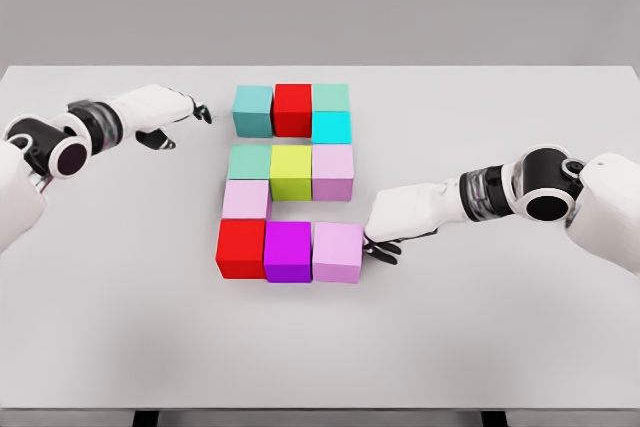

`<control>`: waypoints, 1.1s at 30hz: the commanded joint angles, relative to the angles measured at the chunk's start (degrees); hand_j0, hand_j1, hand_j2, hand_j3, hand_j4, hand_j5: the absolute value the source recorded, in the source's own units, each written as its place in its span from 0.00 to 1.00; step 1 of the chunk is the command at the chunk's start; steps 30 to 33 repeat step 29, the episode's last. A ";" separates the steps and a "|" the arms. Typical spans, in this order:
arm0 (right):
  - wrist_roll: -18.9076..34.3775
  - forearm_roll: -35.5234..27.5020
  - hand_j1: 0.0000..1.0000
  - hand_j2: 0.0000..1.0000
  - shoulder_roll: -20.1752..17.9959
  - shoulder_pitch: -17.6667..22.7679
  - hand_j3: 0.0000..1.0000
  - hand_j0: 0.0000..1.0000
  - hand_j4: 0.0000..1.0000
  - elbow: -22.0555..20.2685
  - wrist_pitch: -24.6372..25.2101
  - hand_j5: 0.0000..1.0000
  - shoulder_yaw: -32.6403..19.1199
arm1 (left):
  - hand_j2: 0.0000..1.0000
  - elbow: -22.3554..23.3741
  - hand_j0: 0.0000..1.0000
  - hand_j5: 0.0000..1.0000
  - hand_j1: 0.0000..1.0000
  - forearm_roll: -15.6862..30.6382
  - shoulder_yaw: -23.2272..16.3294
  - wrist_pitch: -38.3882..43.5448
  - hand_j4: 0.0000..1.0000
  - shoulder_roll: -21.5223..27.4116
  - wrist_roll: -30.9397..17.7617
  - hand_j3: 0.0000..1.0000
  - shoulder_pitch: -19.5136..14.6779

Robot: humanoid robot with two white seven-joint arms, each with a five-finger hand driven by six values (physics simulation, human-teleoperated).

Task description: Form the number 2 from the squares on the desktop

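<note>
Eleven coloured blocks sit packed together near the middle of the white table (pixel 520 327), a little toward its far edge, and together they trace the shape of a 2.

Along the top run a teal block (pixel 252 110), a red block (pixel 293 108) and a pale green block (pixel 331 97), side by side and touching. Just in front of the pale green one, on the right, is a cyan block (pixel 332 128).

The middle row holds a sea-green block (pixel 249 161), a yellow-green block (pixel 291 171) and a lilac block (pixel 333 171), again touching one another.

Below the sea-green one, on the left side, a pale pink block (pixel 246 199) links down to the bottom row. That row is a second red block (pixel 241 248), a magenta block (pixel 288 250) and a light purple block (pixel 337 252), lined up edge to edge nearest the front edge of the table.

The right hand (pixel 392 219) reaches in from the right edge of the table and lies low just beside the right face of the light purple block, its dark fingertips (pixel 383 248) curled under and at or very near that block's lower right corner. It grips nothing.

The left hand (pixel 160 112) hovers near the far left part of the table, just left of the teal block and apart from it, with its fingers loosely extended and empty.
</note>
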 commanded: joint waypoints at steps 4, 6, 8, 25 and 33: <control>-0.01 0.07 0.14 0.14 -0.20 0.00 0.14 0.14 0.14 1.35 0.14 0.14 0.00 | 1.00 -4.38 1.00 1.00 1.00 4.65 5.46 -5.77 1.00 11.39 -0.04 1.00 2.90; -0.01 0.25 0.14 0.14 -0.38 0.00 0.14 0.14 0.14 2.40 0.14 0.14 -0.09 | 1.00 -5.26 1.00 1.00 1.00 6.67 5.46 -7.26 1.00 13.24 0.22 1.00 3.08; -0.01 1.04 0.15 0.15 -0.64 -0.79 0.15 0.15 0.15 3.28 0.14 0.15 -0.53 | 1.00 -5.35 1.00 1.00 1.00 9.13 5.28 -8.58 1.00 14.21 0.22 1.00 3.17; -0.01 0.95 1.00 1.00 -11.72 1.32 1.00 1.00 1.00 5.48 0.14 1.00 -18.46 | 1.00 -9.74 1.00 1.00 1.00 17.66 4.93 -26.51 1.00 17.37 0.31 1.00 8.97; -0.01 0.95 1.00 1.00 -10.58 1.50 1.00 1.00 1.00 10.75 0.14 1.00 -18.54 | 1.00 -8.95 1.00 1.00 1.00 20.03 5.19 -26.52 1.00 19.75 0.31 1.00 9.67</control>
